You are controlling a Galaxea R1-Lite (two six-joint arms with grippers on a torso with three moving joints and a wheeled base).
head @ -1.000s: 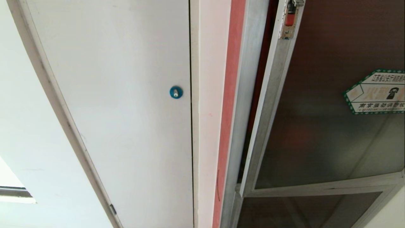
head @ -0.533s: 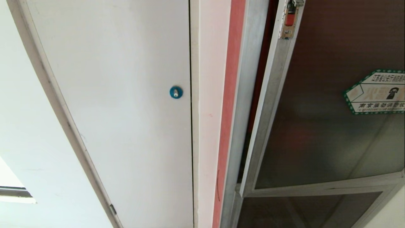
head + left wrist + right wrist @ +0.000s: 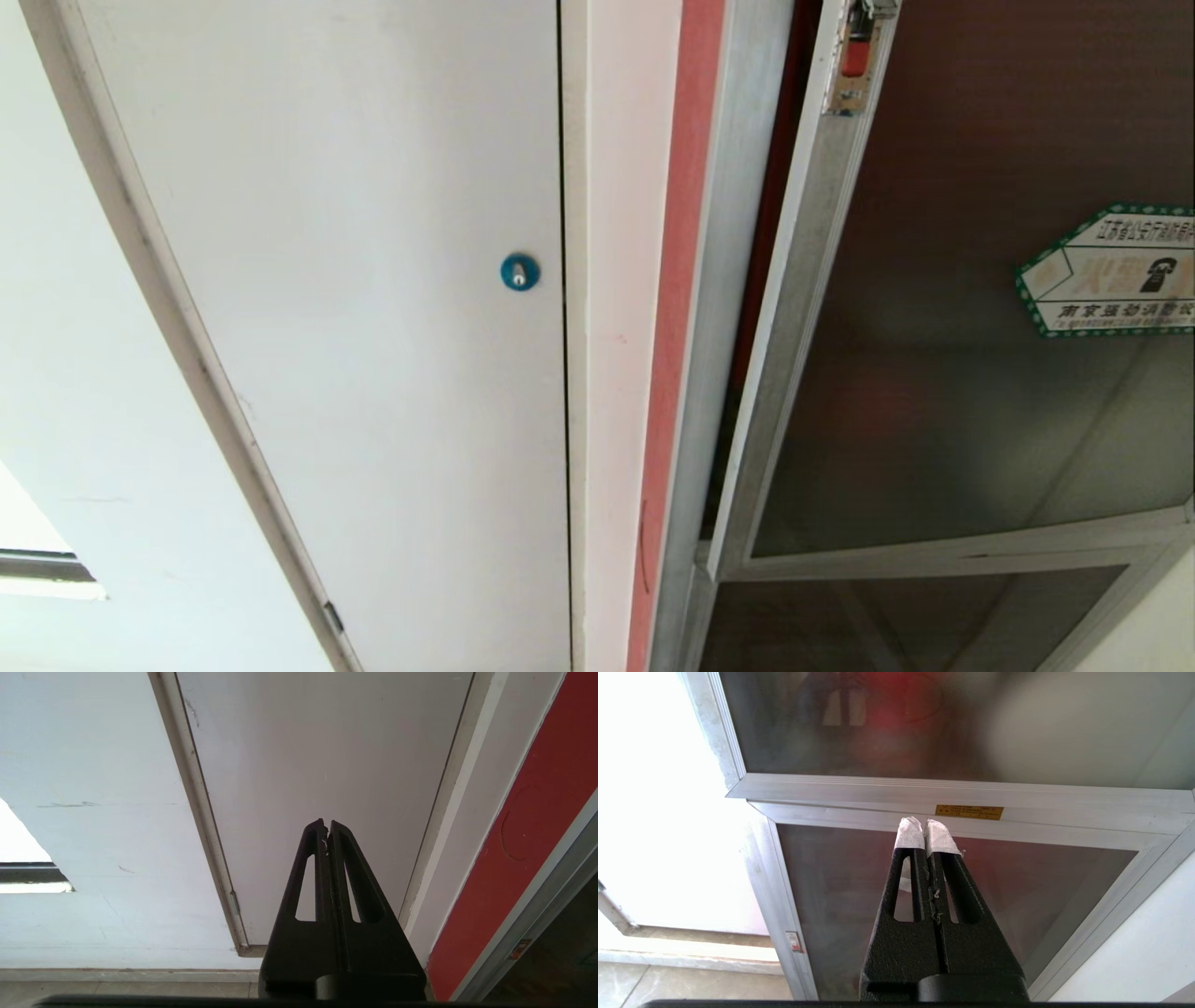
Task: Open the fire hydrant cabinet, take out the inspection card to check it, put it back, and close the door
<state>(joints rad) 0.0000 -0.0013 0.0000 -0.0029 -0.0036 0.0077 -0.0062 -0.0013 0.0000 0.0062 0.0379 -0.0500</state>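
At the right of the head view, the fire hydrant cabinet (image 3: 738,280) shows its door (image 3: 943,373) slightly ajar, with a dark gap along the latch edge; nothing there has shifted over the last second. The right pincer (image 3: 926,828) is clenched on nothing, its taped tips before the lower glass panel (image 3: 971,896). The left pincer (image 3: 326,828), also clenched and empty, faces the white door (image 3: 317,765). The inspection card is not visible, so opening has probably barely begun.

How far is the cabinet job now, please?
The door stands slightly ajar from the fire hydrant cabinet. No inspection card is visible. The right pincer, shut and empty, faces the lower glass panel; the left pincer is shut.
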